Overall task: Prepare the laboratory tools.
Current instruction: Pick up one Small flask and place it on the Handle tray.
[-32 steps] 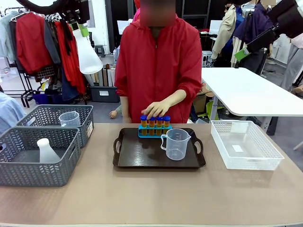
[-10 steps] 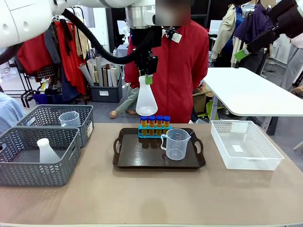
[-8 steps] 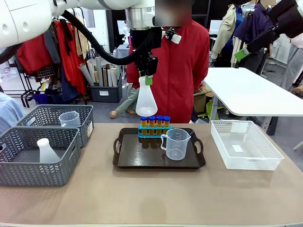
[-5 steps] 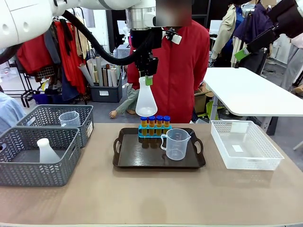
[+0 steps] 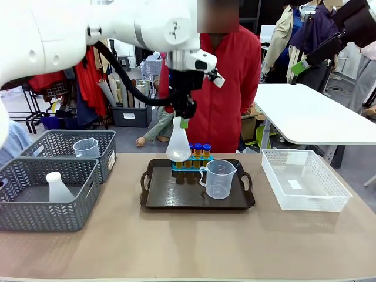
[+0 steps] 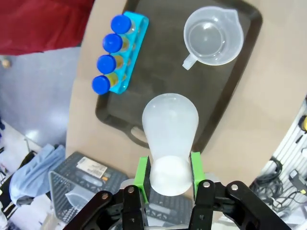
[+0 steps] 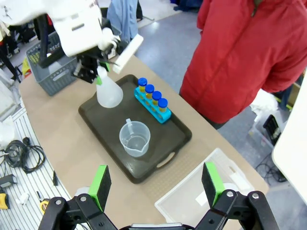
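The left arm (image 5: pixel 88 29) comes lower at frame centre, its gripper (image 6: pixel 168 172) clamped on the flask (image 5: pixel 178 144) now hanging just above the tray (image 5: pixel 154 197), so placing seems near, while the right gripper (image 7: pixel 156 184) stays apart.

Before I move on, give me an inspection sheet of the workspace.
Surface: tan table, dark tray at centre.
Job's things: conical flask held above the tray's left part; beaker and blue rack with four capped tubes on the tray.
Clutter: grey baskets, white basket.
Grippers: left pincer shut on the flask's neck; right pincer open, raised.
Cables: black hose along the left arm.
Surroundings: person in red at the far side.
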### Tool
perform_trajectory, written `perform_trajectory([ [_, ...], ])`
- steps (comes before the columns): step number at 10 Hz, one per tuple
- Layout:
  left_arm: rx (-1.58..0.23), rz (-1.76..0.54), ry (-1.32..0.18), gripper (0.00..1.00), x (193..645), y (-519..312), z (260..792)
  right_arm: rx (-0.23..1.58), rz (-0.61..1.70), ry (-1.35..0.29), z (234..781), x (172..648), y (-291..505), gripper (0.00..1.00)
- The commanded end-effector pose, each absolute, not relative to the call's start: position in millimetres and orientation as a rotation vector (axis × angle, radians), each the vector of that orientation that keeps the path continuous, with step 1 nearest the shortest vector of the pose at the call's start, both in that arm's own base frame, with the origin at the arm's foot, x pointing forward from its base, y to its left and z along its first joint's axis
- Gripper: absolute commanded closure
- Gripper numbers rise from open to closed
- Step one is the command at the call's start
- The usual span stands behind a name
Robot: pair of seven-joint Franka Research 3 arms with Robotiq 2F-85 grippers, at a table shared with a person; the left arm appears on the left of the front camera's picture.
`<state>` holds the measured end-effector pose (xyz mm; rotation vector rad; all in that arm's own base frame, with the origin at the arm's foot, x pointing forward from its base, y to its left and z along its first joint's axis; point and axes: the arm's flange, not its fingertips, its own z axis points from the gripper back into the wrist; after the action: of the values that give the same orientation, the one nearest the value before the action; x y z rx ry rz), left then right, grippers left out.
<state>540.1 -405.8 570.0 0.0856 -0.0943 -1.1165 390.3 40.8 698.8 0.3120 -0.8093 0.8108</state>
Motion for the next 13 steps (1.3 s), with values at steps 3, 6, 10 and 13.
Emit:
perform_trajectory([
  [3, 0.025, -1.056, -0.084, 1.00, 525.0, -384.1, 526.7, 0.324, 0.817, -0.815, 699.8, 390.5, 40.0, 0.00],
  [6, 0.036, -1.026, -0.087, 1.00, 528.5, -370.6, 498.1, 0.324, 0.817, -0.815, 699.8, 390.5, 40.0, 0.00],
  [10, 0.021, -1.039, -0.103, 1.00, 532.2, -371.2, 464.4, 0.324, 0.817, -0.815, 699.8, 390.5, 40.0, 0.00],
  [13, 0.012, -1.040, -0.089, 1.00, 536.5, -371.6, 457.8, 0.324, 0.817, -0.815, 699.8, 390.5, 40.0, 0.00],
])
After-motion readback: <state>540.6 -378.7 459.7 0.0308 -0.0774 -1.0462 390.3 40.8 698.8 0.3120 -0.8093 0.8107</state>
